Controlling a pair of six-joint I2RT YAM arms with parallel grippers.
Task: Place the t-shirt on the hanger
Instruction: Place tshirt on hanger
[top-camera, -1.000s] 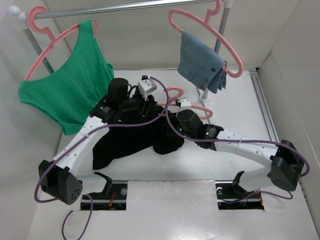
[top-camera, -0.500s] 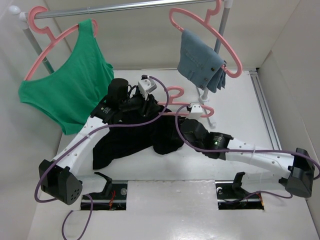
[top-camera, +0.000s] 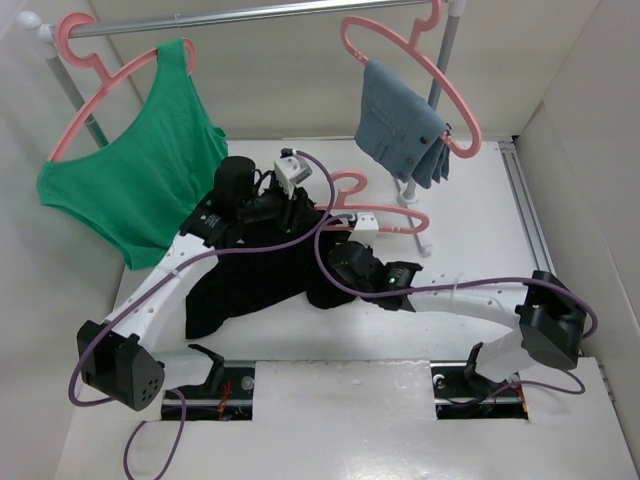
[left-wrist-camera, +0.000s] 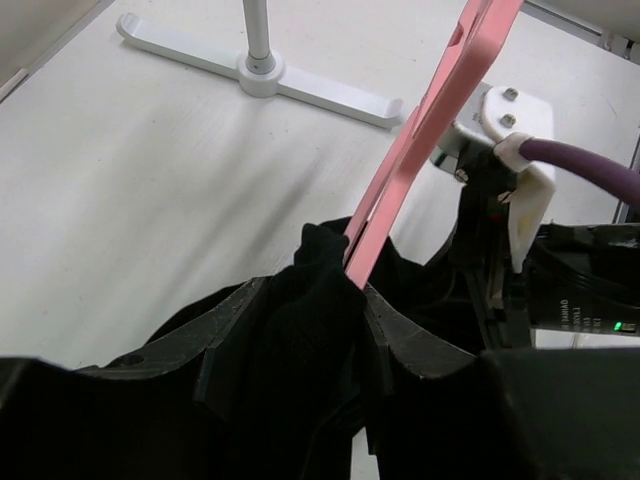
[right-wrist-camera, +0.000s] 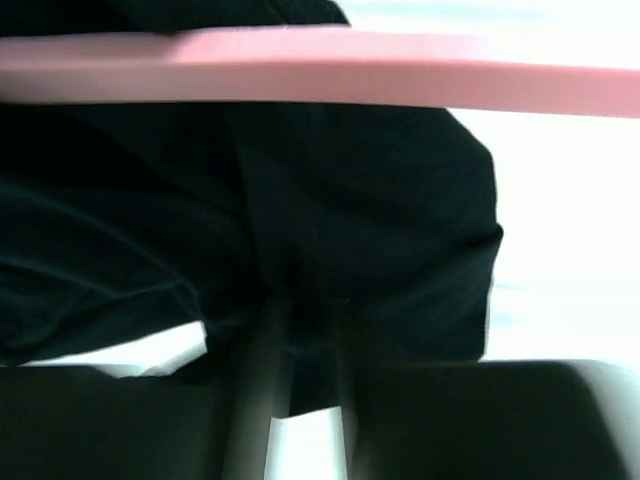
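The black t-shirt (top-camera: 250, 285) lies bunched on the white table, and the salmon-pink hanger (top-camera: 390, 215) sticks out of its right side, hook (top-camera: 350, 183) at the back. My left gripper (top-camera: 300, 213) is shut on a fold of the t-shirt (left-wrist-camera: 300, 330), and the hanger's arm (left-wrist-camera: 420, 140) comes out between its jaws. From the right, my right gripper (top-camera: 338, 256) reaches in just below the hanger (right-wrist-camera: 300, 70). Its fingers stand almost together, their tips buried in the black cloth (right-wrist-camera: 350, 200).
A green tank top (top-camera: 130, 180) and a grey-blue denim cloth (top-camera: 400, 125) hang on pink hangers from the rail (top-camera: 250, 15) at the back. The rack's white foot (left-wrist-camera: 260, 70) stands behind the shirt. White walls close in both sides.
My right arm swung out to the right, then came back left onto the shirt's edge, and its gripper went from open to shut. The left arm held still.
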